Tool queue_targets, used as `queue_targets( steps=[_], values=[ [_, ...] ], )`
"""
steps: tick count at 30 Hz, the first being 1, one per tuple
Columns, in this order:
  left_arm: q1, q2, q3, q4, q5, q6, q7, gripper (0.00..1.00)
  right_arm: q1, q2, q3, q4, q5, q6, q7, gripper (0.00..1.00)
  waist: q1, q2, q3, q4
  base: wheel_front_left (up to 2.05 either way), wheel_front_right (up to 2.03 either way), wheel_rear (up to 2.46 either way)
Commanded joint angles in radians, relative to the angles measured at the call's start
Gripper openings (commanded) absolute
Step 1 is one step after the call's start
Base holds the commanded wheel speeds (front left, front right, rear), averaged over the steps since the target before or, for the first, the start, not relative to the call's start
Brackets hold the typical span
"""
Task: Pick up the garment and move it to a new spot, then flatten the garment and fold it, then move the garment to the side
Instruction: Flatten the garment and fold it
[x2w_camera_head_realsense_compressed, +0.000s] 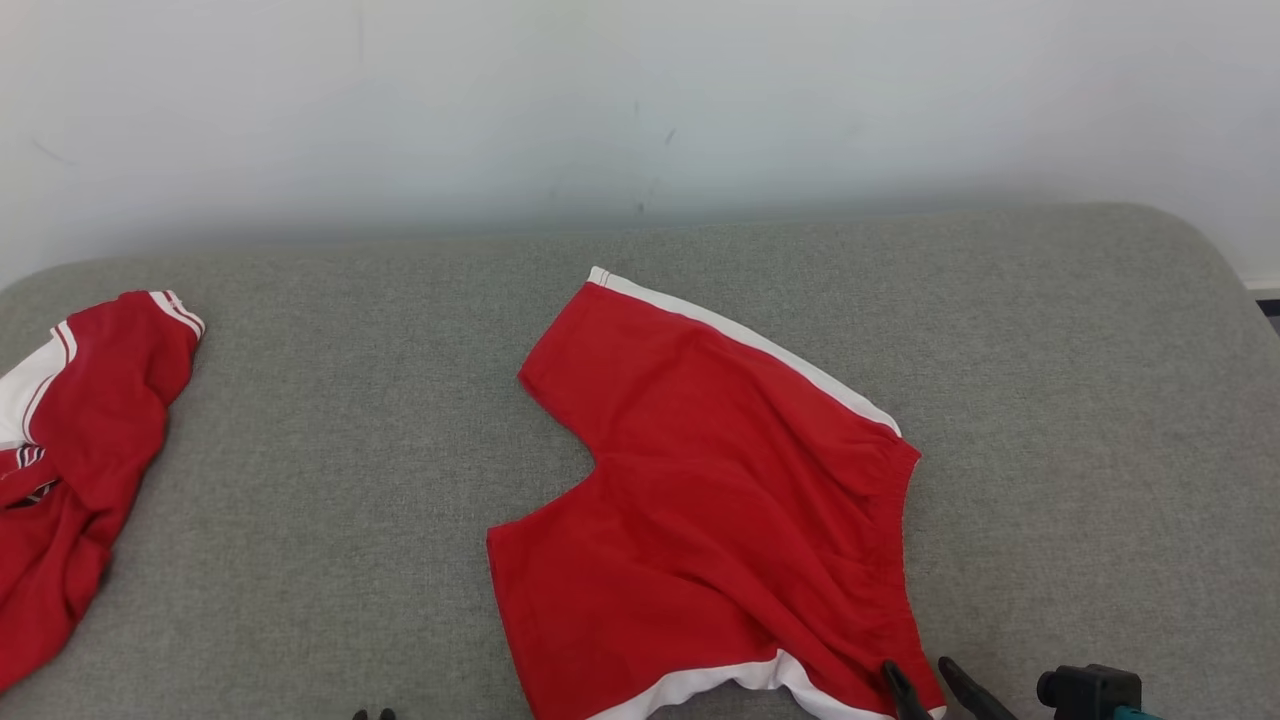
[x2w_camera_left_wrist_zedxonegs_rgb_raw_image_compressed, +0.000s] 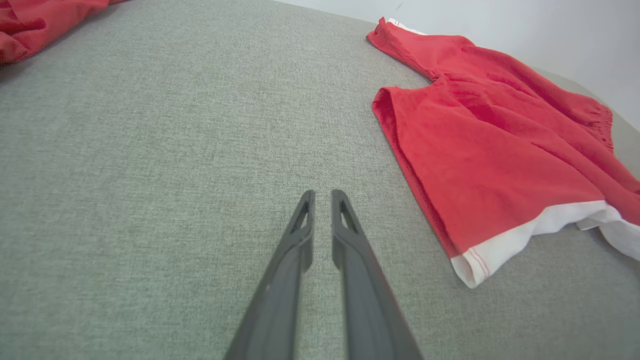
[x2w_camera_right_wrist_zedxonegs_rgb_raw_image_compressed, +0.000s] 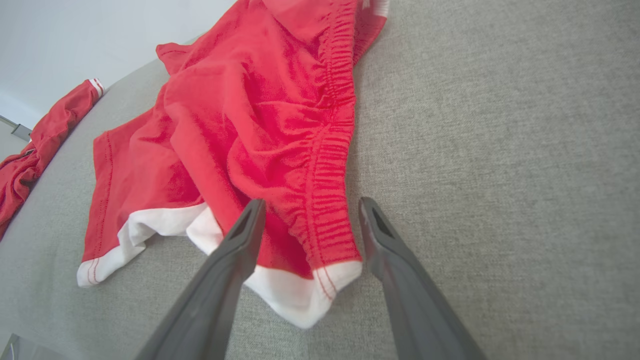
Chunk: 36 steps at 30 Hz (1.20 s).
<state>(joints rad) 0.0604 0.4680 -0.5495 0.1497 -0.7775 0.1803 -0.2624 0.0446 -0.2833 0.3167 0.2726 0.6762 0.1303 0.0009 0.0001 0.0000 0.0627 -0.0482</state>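
Red shorts with white side stripes (x2w_camera_head_realsense_compressed: 720, 500) lie spread on the grey cushion, legs pointing left, gathered waistband at the right. My right gripper (x2w_camera_head_realsense_compressed: 925, 675) stands open at the near corner of the waistband; in the right wrist view its two fingers straddle that red-and-white corner (x2w_camera_right_wrist_zedxonegs_rgb_raw_image_compressed: 320, 270) without closing on it. My left gripper (x2w_camera_left_wrist_zedxonegs_rgb_raw_image_compressed: 322, 197) hovers over bare grey fabric left of the shorts (x2w_camera_left_wrist_zedxonegs_rgb_raw_image_compressed: 490, 145), its fingers nearly together with nothing between them. Its fingertips peek in at the bottom edge of the head view (x2w_camera_head_realsense_compressed: 372, 714).
A second red garment with white trim (x2w_camera_head_realsense_compressed: 70, 450) lies crumpled at the far left of the cushion (x2w_camera_head_realsense_compressed: 330, 480). A pale wall (x2w_camera_head_realsense_compressed: 640, 100) rises behind the cushion. The cushion's right edge curves down at the far right.
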Motion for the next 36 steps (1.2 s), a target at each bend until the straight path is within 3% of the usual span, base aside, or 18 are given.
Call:
queue_targets(
  steps=[1, 6, 18, 32, 33, 34, 35, 36],
  values=[
    [-0.004, -0.014, 0.010, 0.003, 0.019, 0.001, -0.003, 1.00, 0.017, 0.014, -0.015, -0.011, -0.029, 0.001, -0.002, 1.00, -0.0001, 0.0000, -0.006, 0.001, 0.00, 0.00, 0.00],
    [0.007, -0.040, 0.022, 0.001, 0.046, 0.001, -0.003, 1.00, 0.035, 0.047, -0.054, -0.044, -0.062, 0.001, -0.022, 1.00, -0.0001, 0.0000, -0.015, 0.001, 0.00, 0.00, 0.00],
    [-0.045, -0.141, -0.126, 0.118, 0.106, -0.101, 0.020, 1.00, 0.100, 0.061, -0.122, -0.082, -0.142, 0.001, -0.015, 1.00, -0.0001, 0.0000, -0.002, -0.001, 0.00, 0.00, 0.00],
    [-0.171, -0.239, -0.156, 0.368, 0.121, -0.182, 0.009, 1.00, 0.033, 0.091, -0.057, 0.026, -0.156, 0.001, -0.028, 1.00, -0.0001, 0.0000, 0.041, -0.031, 0.00, 0.00, 0.00],
    [-0.178, -0.245, -0.156, 0.385, 0.120, -0.188, 0.008, 0.74, 0.030, 0.091, -0.051, 0.033, -0.153, 0.001, -0.031, 1.00, -0.0001, 0.0000, 0.040, -0.031, 0.00, 0.00, 0.00],
    [-0.187, -0.253, -0.154, 0.398, 0.118, -0.191, 0.008, 0.34, 0.027, 0.093, -0.045, 0.038, -0.147, 0.001, -0.032, 1.00, -0.0001, 0.0000, 0.040, -0.029, 0.00, 0.00, 0.00],
    [-0.190, -0.259, -0.153, 0.411, 0.120, -0.199, 0.007, 0.00, 0.025, 0.092, -0.041, 0.042, -0.145, 0.001, -0.035, 0.49, -0.0001, 0.0000, 0.038, -0.027, 0.00, 0.00, 0.00],
    [-0.193, -0.266, -0.155, 0.424, 0.123, -0.202, 0.005, 0.00, 0.025, 0.091, -0.037, 0.046, -0.143, 0.001, -0.036, 0.32, -0.0001, 0.0000, 0.036, -0.025, 0.00, 0.00, 0.00]
  ],
)
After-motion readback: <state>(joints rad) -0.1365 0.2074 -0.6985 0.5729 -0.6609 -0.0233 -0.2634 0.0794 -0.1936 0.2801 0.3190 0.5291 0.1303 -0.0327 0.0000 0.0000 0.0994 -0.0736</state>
